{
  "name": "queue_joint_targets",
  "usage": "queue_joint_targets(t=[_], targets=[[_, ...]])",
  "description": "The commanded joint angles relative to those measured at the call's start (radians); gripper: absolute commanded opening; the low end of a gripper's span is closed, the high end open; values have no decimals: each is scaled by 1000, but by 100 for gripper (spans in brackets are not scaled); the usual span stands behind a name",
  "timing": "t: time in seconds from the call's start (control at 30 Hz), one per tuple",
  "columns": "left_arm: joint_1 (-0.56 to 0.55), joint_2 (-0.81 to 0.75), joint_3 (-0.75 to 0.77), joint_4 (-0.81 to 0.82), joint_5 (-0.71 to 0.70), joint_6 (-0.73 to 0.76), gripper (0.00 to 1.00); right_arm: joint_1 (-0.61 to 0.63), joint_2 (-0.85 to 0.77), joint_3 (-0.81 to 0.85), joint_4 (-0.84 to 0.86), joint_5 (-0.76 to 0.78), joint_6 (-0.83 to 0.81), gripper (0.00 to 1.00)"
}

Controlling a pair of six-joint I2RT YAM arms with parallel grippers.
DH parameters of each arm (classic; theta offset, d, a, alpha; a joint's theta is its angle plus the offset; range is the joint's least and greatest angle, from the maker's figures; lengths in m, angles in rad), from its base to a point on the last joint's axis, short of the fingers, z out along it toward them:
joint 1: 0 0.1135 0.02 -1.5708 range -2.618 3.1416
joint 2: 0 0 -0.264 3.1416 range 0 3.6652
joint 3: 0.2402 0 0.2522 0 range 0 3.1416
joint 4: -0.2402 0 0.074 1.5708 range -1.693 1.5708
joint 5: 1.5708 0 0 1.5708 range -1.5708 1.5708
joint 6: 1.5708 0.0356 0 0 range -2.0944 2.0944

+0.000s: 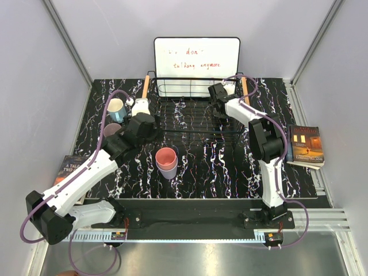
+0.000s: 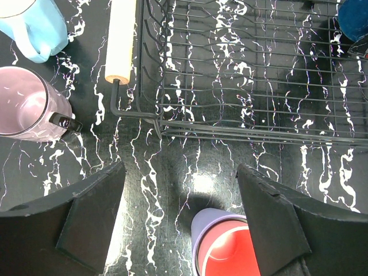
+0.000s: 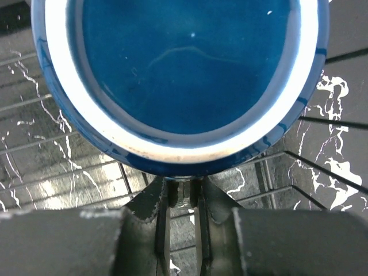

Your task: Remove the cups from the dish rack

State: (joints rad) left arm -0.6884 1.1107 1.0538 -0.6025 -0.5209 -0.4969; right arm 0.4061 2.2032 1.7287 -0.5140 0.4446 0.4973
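The black wire dish rack (image 1: 192, 123) with wooden handles stands at the back middle. My right gripper (image 1: 218, 102) is inside its right end, shut on the handle of the dark navy cup (image 3: 184, 63), whose underside fills the right wrist view. The navy cup also shows in the left wrist view (image 2: 353, 17). My left gripper (image 2: 181, 213) is open and empty over the table just in front of the rack's left corner (image 2: 144, 118). The salmon pink cup (image 1: 166, 156) sits nested in the lavender cup (image 1: 169, 171) in front of the rack. The light blue cup (image 1: 117, 107) and mauve cup (image 1: 112, 131) stand left of the rack.
A white board with writing (image 1: 196, 57) leans behind the rack. A book (image 1: 305, 145) lies at the right table edge and another book (image 1: 72, 167) at the left under my left arm. Grey walls close in the sides and back.
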Motion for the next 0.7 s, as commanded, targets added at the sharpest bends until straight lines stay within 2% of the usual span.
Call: queue_joint_targets(t=[0.0, 0.5, 0.67], targets=[[-2, 5, 0, 47, 12, -6, 84, 23, -108, -21, 60, -24, -40, 0], [-2, 11, 14, 47, -21, 15, 84, 97, -278, -43, 94, -26, -97, 0], [-2, 20, 23, 47, -7, 3, 84, 97, -355, -75, 109, -118, -72, 0]])
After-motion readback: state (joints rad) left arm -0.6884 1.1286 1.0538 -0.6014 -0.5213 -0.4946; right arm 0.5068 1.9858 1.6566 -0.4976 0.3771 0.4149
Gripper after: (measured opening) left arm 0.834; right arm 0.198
